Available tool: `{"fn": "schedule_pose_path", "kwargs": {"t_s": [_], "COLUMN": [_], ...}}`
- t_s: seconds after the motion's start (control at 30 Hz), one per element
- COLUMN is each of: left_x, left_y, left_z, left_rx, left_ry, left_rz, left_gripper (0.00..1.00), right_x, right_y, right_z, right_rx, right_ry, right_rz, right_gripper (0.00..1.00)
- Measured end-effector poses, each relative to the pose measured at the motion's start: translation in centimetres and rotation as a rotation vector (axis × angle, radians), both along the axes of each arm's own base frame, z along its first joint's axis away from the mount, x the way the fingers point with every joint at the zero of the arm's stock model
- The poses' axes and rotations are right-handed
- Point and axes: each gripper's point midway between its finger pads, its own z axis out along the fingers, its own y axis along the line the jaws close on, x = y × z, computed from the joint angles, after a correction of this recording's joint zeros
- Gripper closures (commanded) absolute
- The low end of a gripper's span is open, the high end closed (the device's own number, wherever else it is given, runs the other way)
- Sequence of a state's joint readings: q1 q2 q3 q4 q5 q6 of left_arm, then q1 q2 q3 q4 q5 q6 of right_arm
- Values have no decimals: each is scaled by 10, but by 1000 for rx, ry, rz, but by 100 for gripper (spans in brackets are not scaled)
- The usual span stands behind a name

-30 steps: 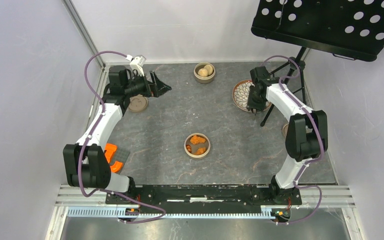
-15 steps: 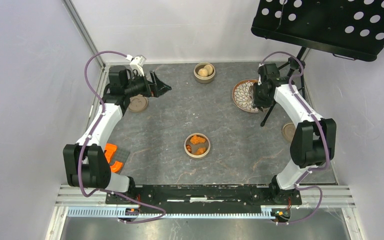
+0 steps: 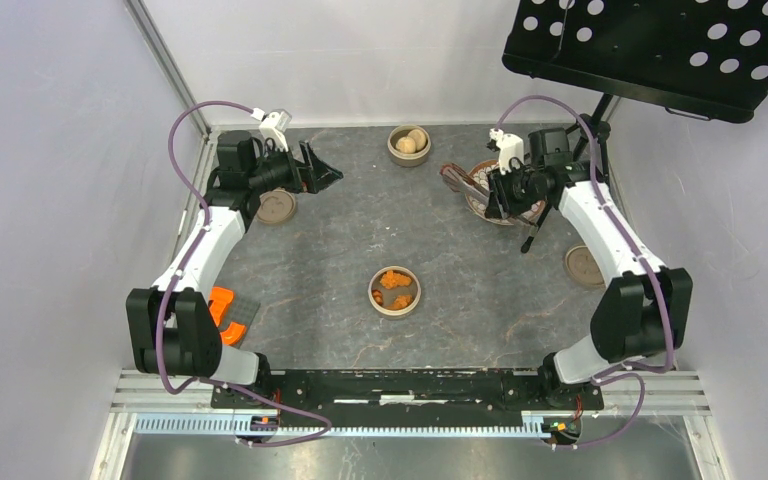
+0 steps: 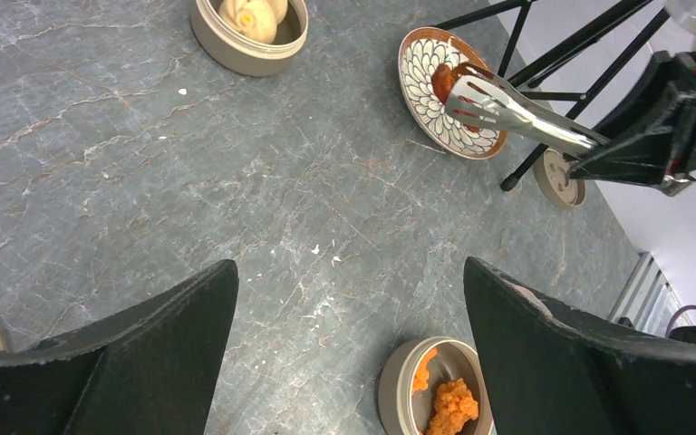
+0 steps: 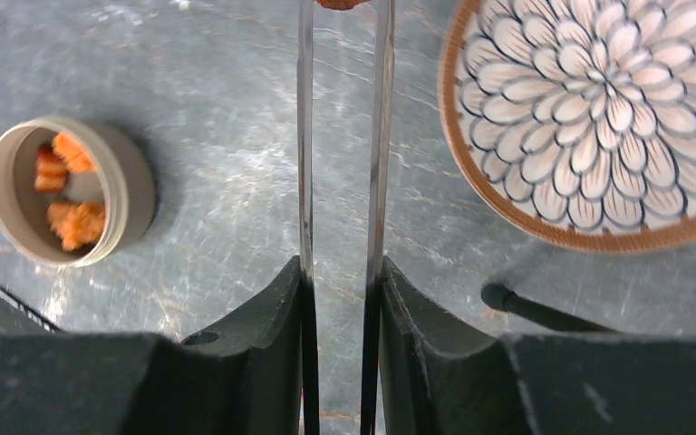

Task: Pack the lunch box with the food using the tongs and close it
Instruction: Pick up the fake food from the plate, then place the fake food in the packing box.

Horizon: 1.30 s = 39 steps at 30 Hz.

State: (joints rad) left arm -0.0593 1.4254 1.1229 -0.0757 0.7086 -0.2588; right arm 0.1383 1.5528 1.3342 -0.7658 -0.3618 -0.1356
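The right gripper (image 5: 342,272) is clamped on the tongs (image 5: 305,136). Their slim arms run straight out ahead of its fingers, long axis in line with the hand, and the far tips pinch an orange chunk (image 5: 343,3). That pinch looks slight to me: a jolt or a slackened squeeze could drop the chunk short of the lunch box tin (image 5: 136,195), which sits off to one side of the hand, opposite the patterned plate (image 5: 598,136). The left gripper (image 4: 352,265) hangs empty, jaws wide apart.

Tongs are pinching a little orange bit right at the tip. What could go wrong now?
The orange piece is caught only at the very tip of the tongs, so it might slip out before it reaches the tan container. The right hand squeezes the tongs far from that tip, so the thin arms could twist or slide. The black stand leg is close by, and the arm might bump it.
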Motion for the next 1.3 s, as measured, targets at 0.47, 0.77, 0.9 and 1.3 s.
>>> {"fn": "schedule_pose_path", "kwargs": {"t_s": [0.47, 0.77, 0.9, 1.3], "left_x": [0, -1, -2, -3], "left_y": [0, 0, 0, 0], "left_z": [0, 3, 6, 8], "left_rx": [0, 0, -1, 0], "left_ry": [-1, -8, -16, -21], "left_rz": [0, 0, 0, 1], "left_gripper": [0, 0, 0, 0], "right_x": [-81, -136, -141, -135], "right_y": [72, 82, 81, 84], "right_z": [32, -1, -6, -31], "right_rx": [-11, -92, -128, -179], "right_ry": [-294, -282, -288, -218], "right_rz": [856, 1243, 1313, 1371], "right_gripper": [100, 94, 93, 88]}}
